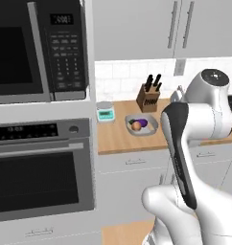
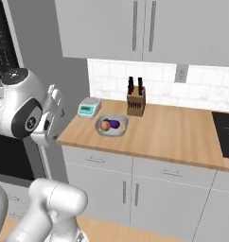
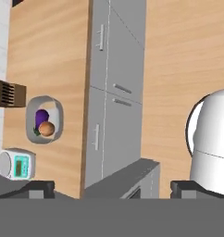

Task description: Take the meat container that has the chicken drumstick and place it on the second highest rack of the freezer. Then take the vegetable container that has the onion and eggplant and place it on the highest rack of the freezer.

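Observation:
The vegetable container (image 1: 152, 129) (image 2: 121, 130) (image 3: 59, 115), a shallow grey bowl, sits on the wooden counter (image 2: 173, 132) near its left end. It holds an orange onion (image 1: 136, 126) (image 2: 105, 125) (image 3: 46, 129) and a purple eggplant (image 1: 144, 122) (image 2: 115, 124) (image 3: 40, 116). My gripper (image 3: 116, 189) is open with nothing between its fingers. It hangs in front of the base cabinets, well clear of the container, and looks down at the floor and the counter edge. The meat container and the freezer are out of view.
A knife block (image 1: 147, 97) (image 2: 135, 104) stands behind the container and a small kitchen scale (image 1: 105, 113) (image 2: 88, 108) (image 3: 16, 165) to its left. A microwave (image 1: 36, 48) and a wall oven (image 1: 41, 167) fill the left. A dark cooktop (image 2: 227, 127) lies at the right.

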### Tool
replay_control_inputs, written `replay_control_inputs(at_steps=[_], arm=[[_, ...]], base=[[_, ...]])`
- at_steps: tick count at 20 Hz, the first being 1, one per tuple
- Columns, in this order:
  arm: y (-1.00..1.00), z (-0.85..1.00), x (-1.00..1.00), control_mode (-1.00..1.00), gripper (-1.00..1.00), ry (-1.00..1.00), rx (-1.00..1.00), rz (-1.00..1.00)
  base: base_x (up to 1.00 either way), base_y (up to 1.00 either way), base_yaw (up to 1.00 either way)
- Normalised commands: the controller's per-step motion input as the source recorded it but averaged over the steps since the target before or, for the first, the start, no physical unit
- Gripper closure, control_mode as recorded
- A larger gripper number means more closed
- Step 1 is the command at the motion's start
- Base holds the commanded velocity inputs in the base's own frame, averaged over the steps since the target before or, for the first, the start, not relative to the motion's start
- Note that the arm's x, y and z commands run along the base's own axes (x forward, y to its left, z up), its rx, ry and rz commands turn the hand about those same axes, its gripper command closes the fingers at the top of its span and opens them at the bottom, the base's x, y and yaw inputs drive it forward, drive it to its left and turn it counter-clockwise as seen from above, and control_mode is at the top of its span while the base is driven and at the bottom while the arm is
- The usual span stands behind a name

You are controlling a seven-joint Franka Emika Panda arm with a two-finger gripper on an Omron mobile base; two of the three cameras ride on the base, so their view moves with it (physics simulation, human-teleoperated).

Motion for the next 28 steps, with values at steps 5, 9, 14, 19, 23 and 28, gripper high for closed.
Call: replay_control_inputs(at_steps=[5, 9, 14, 19, 23, 28], arm=[[0.0, 0.0, 0.0, 1.0, -1.0, 0.0, 0.0, 0.0], [-0.06, -0.09, 0.18, -1.0, -1.0, 0.0, 0.0, 0.01], [-0.37, -0.38, 0.88, -1.0, -1.0, 0.09, 0.07, 0.03], [-0.42, -0.7, 0.81, -1.0, -1.0, 0.14, 0.04, 0.1], [-0.3, -0.89, 0.7, -1.0, -1.0, 0.21, 0.0, 0.09], [-0.15, -0.85, 0.56, -1.0, -1.0, 0.13, 0.0, 0.09]], base=[[0.5, -0.33, 0.03], [0.48, -0.19, 0.03], [0.0, 0.0, 0.0], [0.0, 0.0, 0.0], [0.0, 0.0, 0.0], [0.0, 0.0, 0.0]])
